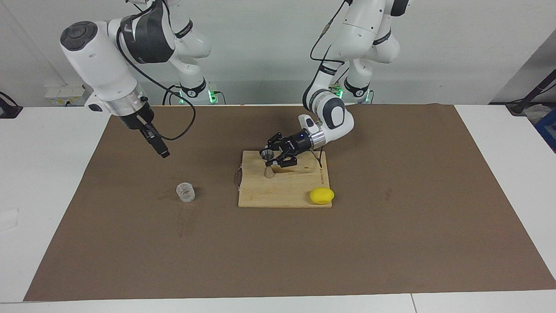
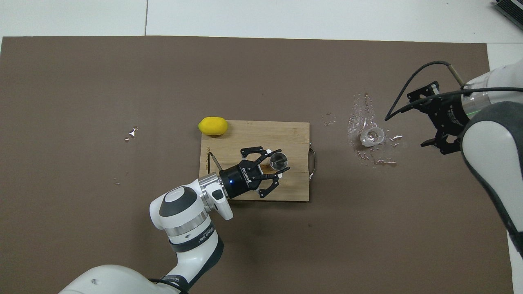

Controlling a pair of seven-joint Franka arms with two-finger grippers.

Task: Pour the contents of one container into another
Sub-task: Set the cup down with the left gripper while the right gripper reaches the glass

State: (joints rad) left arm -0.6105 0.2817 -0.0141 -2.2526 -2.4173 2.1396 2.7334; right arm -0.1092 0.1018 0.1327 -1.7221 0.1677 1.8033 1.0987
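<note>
The metal jigger (image 1: 269,164) stands upright on the wooden cutting board (image 1: 282,193), in its half nearer the robots. My left gripper (image 1: 276,157) reaches in low over the board and is shut on the jigger's upper cone, one finger on each side; in the overhead view the jigger (image 2: 279,160) sits between the tips of my left gripper (image 2: 278,161). The clear tumbler (image 1: 186,192) stands on the brown mat toward the right arm's end. My right gripper (image 1: 159,148) hangs open and empty in the air, beside the tumbler (image 2: 372,136) and nearer the right arm's end (image 2: 430,116).
A yellow lemon (image 1: 322,195) lies at the board's corner farthest from the robots, toward the left arm's end. Spilled water (image 2: 359,118) glistens on the mat (image 1: 391,243) around the tumbler. The board's metal handle (image 2: 312,157) points toward the tumbler.
</note>
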